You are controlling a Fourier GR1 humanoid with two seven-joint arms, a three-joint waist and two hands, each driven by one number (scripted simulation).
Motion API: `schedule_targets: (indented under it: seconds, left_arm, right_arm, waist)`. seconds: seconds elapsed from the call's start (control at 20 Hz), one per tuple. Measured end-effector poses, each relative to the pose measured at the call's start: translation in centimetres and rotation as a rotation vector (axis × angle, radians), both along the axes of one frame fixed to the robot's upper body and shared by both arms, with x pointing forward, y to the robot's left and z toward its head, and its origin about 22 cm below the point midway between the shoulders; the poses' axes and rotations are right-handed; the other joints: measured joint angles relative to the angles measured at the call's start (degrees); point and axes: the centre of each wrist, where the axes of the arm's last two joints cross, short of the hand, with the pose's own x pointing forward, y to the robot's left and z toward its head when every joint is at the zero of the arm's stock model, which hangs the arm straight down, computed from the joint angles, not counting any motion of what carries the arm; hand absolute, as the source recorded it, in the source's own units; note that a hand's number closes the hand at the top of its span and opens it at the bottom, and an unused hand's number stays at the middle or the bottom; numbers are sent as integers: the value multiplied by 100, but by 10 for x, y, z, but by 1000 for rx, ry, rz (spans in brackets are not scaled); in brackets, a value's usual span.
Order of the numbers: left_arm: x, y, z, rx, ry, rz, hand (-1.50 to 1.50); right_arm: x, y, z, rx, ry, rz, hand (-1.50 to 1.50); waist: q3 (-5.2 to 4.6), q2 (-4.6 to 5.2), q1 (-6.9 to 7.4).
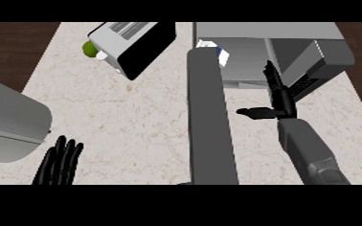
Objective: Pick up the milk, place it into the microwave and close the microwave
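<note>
Right hand (277, 96) stands with its fingers straight and pressed together, pointing away from the robot into the mouth of the microwave (283, 48), thumb stuck out to the left; it holds nothing. Its fingertips lie near the dark panel at the right of the microwave's cavity, though whether they touch anything inside is hard to make out from this steep angle.

Left of that hand, the microwave door (210, 119) hangs wide open, seen edge-on as a long grey slab running from the microwave's front toward the view's lower edge. Beyond the door's far end, just inside the cavity at its left side, sits the milk (215, 52), a white carton with a blue patch, partly hidden by the door's top. It lies to the left of the right hand and a little farther in, apart from the fingers.

So the pick and the placing look done, judged from the carton's spot inside; what remains is closing the door. For that the right hand would need to come out of the opening first.

Left hand (60, 165) rests open at the lower left over the surface (127, 115), fingers up. At the back of the surface, left of the microwave, stands a toaster (130, 45) with a green fruit (90, 49) beside it.
</note>
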Motion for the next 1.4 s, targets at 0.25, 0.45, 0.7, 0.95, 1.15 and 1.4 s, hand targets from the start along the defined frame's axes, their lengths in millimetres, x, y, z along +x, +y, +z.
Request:
schedule_targets:
  seconds: [0.25,0.45,0.7,0.95,1.15,1.4]
  left_arm:
    - [6,-2,-7,-7,17,-83,-150]
    - [13,-6,-6,-7,38,-186,150]
    - [26,-17,-10,57,50,-259,150]
    - [39,-29,-17,57,71,-304,150]
    - [58,-39,-20,85,80,-351,150]
    - [78,-61,-25,134,103,-459,150]
  right_arm:
    - [-34,-8,-29,70,32,-1,-150]
    - [-61,-12,-49,137,58,38,-150]
    - [-95,-25,-67,168,80,45,-150]
    - [-124,-43,-73,168,83,34,-150]
    - [-142,-54,-74,175,75,24,-150]
    - [-165,-65,-71,174,61,17,-150]
  waist:
    - [14,10,-62]
    - [17,11,-112]
    - [19,6,-141]
    - [15,-2,-179]
    - [16,6,-186]
    - [14,4,-216]
